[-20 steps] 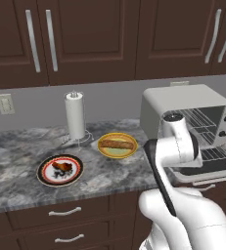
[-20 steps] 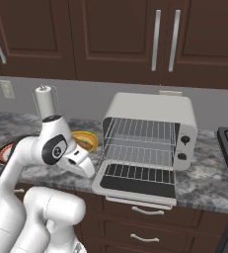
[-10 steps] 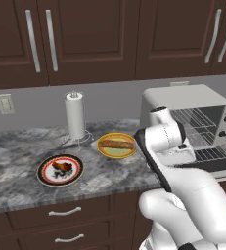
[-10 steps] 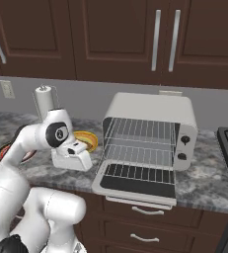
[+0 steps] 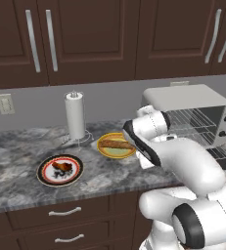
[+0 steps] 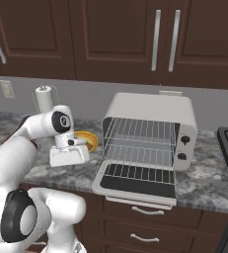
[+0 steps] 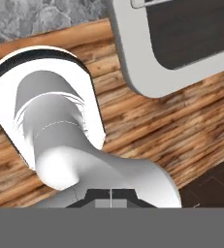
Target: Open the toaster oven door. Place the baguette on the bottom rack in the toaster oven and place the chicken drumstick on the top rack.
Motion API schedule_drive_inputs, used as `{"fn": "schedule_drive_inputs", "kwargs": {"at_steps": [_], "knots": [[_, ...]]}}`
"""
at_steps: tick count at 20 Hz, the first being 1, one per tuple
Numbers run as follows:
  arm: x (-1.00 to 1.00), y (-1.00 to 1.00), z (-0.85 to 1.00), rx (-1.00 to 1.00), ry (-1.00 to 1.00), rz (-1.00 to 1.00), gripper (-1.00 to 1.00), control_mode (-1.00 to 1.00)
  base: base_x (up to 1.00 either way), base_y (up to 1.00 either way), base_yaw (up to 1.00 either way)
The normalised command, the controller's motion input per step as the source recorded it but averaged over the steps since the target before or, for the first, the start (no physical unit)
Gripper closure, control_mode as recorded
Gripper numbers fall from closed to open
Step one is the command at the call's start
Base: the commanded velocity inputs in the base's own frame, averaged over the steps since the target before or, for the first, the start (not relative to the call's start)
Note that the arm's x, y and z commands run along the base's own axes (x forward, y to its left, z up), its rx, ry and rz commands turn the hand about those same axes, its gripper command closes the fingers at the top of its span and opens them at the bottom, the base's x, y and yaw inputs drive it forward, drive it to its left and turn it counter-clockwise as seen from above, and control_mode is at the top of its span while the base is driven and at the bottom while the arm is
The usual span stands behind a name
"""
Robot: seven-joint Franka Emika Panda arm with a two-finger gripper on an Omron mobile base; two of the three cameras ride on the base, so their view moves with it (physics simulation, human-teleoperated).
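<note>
our gripper (image 6: 68, 154) hangs at the counter's front edge, between the yellow plate (image 5: 115, 152) and the toaster oven (image 6: 152, 133), and we cannot tell whether its fingers are spread or pressed together, since the hand's white body hides them. the toaster oven door (image 6: 137, 181) lies folded down flat over the counter (image 5: 16, 173) edge, so we judge the opening step done. the hand camera looks down past that door (image 7: 181, 43) to the wooden floor (image 7: 171, 131).

the baguette (image 5: 115, 144) rests on the yellow plate, its long axis running roughly side to side along the counter. in the left base view it lies just left of our wrist and a little further back toward the wall, so the coming reach, as we read it, goes away from the oven and toward the paper towel roll (image 5: 75, 115).

the chicken drumstick (image 5: 61, 168) sits on a red-rimmed plate (image 5: 45, 177) further left, well apart from our hand. inside the oven, the top rack (image 6: 141, 130) and the bottom rack (image 6: 139, 154) both stand bare.
</note>
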Motion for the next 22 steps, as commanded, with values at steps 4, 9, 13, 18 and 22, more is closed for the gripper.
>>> {"fn": "schedule_drive_inputs", "kwargs": {"at_steps": [4,9,13,18,22], "knots": [[0.03,0.17,0.00,0.00,0.30,0.00,1.00,-1.00,0.00,0.00,0.00],[0.02,0.17,0.00,0.00,0.27,0.00,1.00,-1.00,0.00,0.00,0.00],[0.00,0.15,0.00,0.00,0.18,0.00,1.00,-1.00,0.00,0.00,0.00],[-0.20,0.11,0.00,0.00,0.00,0.01,1.00,-1.00,0.00,0.00,0.00],[-0.26,0.11,-0.01,0.00,-0.01,0.02,1.00,-1.00,0.00,0.00,0.00]]}}
